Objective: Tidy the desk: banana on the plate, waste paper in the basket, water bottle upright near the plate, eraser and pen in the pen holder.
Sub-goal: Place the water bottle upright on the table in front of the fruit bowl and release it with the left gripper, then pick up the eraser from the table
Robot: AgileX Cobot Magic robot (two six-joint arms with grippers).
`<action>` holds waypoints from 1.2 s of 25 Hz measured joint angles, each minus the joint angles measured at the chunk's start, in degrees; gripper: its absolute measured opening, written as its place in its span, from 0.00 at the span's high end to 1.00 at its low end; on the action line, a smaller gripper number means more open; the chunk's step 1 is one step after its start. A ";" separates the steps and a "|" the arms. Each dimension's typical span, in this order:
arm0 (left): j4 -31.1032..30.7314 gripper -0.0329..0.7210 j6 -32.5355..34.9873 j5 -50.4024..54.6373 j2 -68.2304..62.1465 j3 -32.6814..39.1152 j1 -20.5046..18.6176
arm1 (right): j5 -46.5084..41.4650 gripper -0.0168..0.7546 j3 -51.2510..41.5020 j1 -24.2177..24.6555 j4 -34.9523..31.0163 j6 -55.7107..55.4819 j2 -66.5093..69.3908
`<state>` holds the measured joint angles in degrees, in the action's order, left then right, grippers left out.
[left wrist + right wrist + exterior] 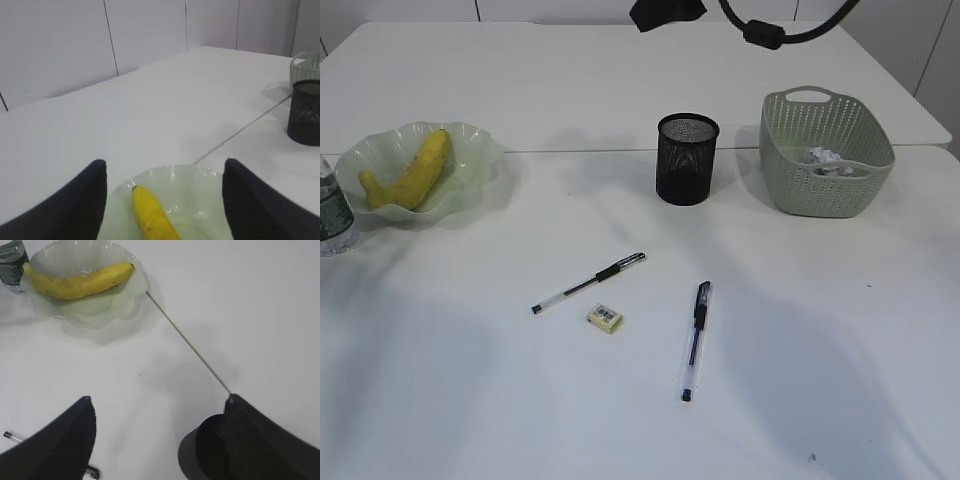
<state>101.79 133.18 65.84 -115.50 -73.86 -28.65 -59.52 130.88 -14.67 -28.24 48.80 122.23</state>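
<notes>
While both claws hang clear of the desk (620, 420), neither holding anything. Left gripper (165, 200): dark fingers (75, 205) spread wide, nothing between, moving high and short of the plate (200, 185) with the banana (152, 217) showing in the gap. Right gripper (160, 440): fingers (55, 440) likewise wide apart, empty, above the pen holder (200, 455).

Banana (412, 175): lying in the ruffled pale green plate (470, 150) at far left, dark tip toward the far side.
Water bottle (332, 215): upright at extreme left edge, just beside the plate's near-left rim, partly cut off by the frame.
Waste paper (823, 158): crumpled white ball inside the grey-green basket (820, 190), far right.
Pen holder (687, 158): black mesh cup, upright, centre, left of the basket and apart from it; contents cannot be made out.
Eraser (605, 318): small pale yellow block, flat on the desk, near centre.
Black-grip pen (588, 283): on the desk just beyond the eraser, slanting up toward the right, not touching it.
Blue-grip pen (695, 340): right of the eraser, lying nearly near-to-far, apart from both.
Seam across the tabletop running past the plate and behind the holder.
</notes>
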 joint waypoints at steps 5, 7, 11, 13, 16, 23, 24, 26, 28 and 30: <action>-0.10 0.28 -1.91 0.23 5.65 0.00 0.00 | -1.74 0.21 0.00 0.00 0.09 -0.14 0.00; -0.21 0.28 -3.35 0.36 8.13 0.00 0.00 | -3.63 0.21 0.00 0.00 0.22 -0.27 0.00; -0.21 0.28 -6.38 0.99 13.54 0.00 0.00 | -9.01 0.21 0.00 0.00 0.33 -0.27 0.00; -0.31 0.28 -7.97 1.10 16.39 0.00 0.00 | -10.95 0.21 0.00 0.00 -0.23 -0.27 0.00; -0.40 0.28 -9.95 1.10 20.08 0.00 0.00 | -11.65 0.21 0.00 0.00 -2.87 -1.33 0.00; -1.10 0.29 -16.24 -0.72 26.74 0.00 0.00 | -11.78 0.21 0.00 0.00 -8.38 -5.21 -0.83; -1.22 0.29 -17.00 -0.72 27.53 0.00 0.00 | -11.78 0.21 0.00 0.00 -8.50 -5.45 -1.32; -1.47 0.29 -18.29 -0.72 28.87 0.00 0.00 | -11.78 0.21 0.10 0.00 -8.89 -5.67 -2.93; -1.47 0.29 -19.38 -0.72 30.01 0.00 0.00 | -11.87 0.21 0.32 0.00 -8.89 -5.80 -4.62; -1.58 0.29 -20.75 -0.72 31.18 0.00 0.00 | -12.01 0.21 0.40 0.00 -9.05 -6.18 -6.60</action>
<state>100.21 112.43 65.12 -84.32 -73.86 -28.65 -71.53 131.29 -14.67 -37.29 42.62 115.63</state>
